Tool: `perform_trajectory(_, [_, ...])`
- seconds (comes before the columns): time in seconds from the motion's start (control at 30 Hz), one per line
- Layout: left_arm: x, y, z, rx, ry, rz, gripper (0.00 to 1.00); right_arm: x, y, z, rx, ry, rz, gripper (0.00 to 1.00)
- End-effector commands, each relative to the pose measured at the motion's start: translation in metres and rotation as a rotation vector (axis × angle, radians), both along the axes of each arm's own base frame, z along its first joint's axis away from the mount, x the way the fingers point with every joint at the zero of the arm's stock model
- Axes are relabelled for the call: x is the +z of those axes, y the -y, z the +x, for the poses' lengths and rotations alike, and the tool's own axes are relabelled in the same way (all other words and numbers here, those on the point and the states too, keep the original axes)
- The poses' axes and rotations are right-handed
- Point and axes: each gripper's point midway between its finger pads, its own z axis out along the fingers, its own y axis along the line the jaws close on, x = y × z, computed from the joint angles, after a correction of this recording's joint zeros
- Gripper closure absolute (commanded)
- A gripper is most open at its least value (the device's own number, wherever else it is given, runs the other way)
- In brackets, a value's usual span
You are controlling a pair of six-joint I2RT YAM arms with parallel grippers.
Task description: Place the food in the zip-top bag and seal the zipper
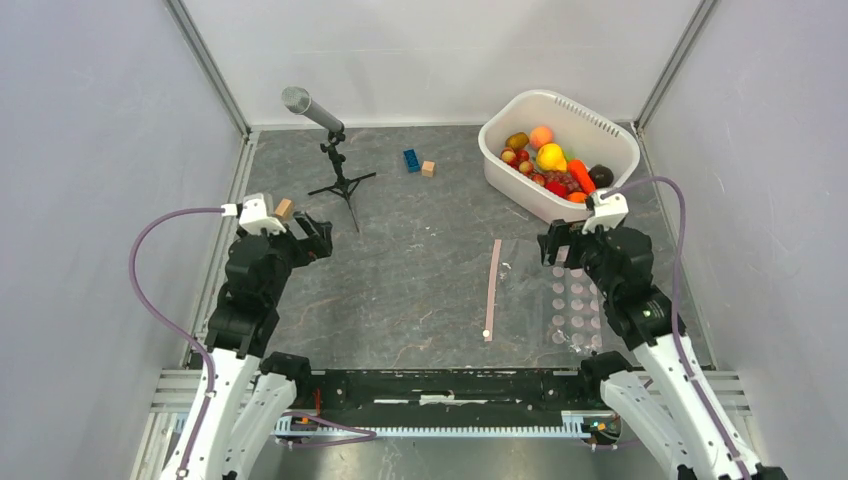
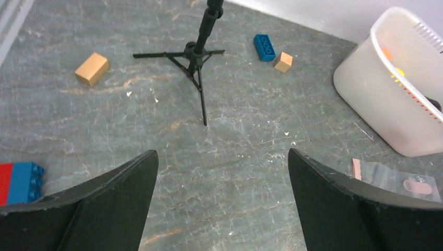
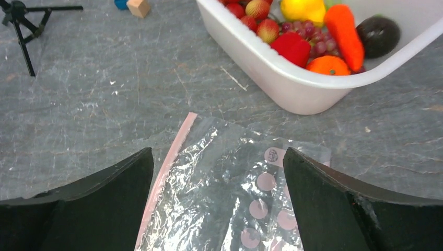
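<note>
1. The left fingers are spread wide with nothing between them. Below them I see only bare grey worktop.
2. The right fingers are also spread wide and hold nothing. They hang over the far end of the zip-top bag.
3. The zip-top bag lies flat on the worktop, right of centre and near the right arm's base. Its rows of pale dots face up.
4. The zipper runs along the bag's left edge, with the small white slider at the near end. I cannot tell whether the mouth is sealed.
5. The food is all in the white basin at the far right, just beyond the bag. The right wrist view shows an orange carrot, purple grapes, a red pepper and an orange.
6. A microphone on a tripod stands far left of centre. A blue block and a wooden block lie side by side between it and the basin.
7. Another wooden block lies left of the tripod. A red-and-blue block sits at the left edge of the left wrist view.
</note>
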Motion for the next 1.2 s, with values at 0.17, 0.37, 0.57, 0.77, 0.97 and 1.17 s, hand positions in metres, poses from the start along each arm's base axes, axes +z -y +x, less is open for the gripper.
perform_trajectory(0.17, [-0.018,0.006,-0.021,0.048,-0.058,-0.211,0.00,-0.014,-0.065,0.011,0.265,-0.111,0.135,0.10])
perform_trajectory(0.37, [-0.017,0.032,-0.032,-0.127,0.030,-0.246,0.00,-0.087,-0.088,-0.005,0.214,-0.292,-0.032,0.28])
perform_trajectory(0.57, [-0.031,0.041,-0.030,-0.165,-0.014,-0.263,0.00,-0.132,-0.094,-0.026,0.180,-0.350,-0.105,0.34])
perform_trajectory(0.77, [-0.031,0.043,-0.025,-0.165,-0.037,-0.266,0.00,-0.163,-0.097,-0.039,0.197,-0.405,-0.208,0.34])
perform_trajectory(0.97, [-0.036,0.043,-0.026,-0.149,-0.053,-0.299,0.00,-0.179,-0.102,-0.042,0.185,-0.429,-0.238,0.36])
perform_trajectory(1.17, [-0.041,0.042,-0.026,-0.139,-0.052,-0.311,0.00,-0.190,-0.106,-0.042,0.146,-0.455,-0.289,0.50])
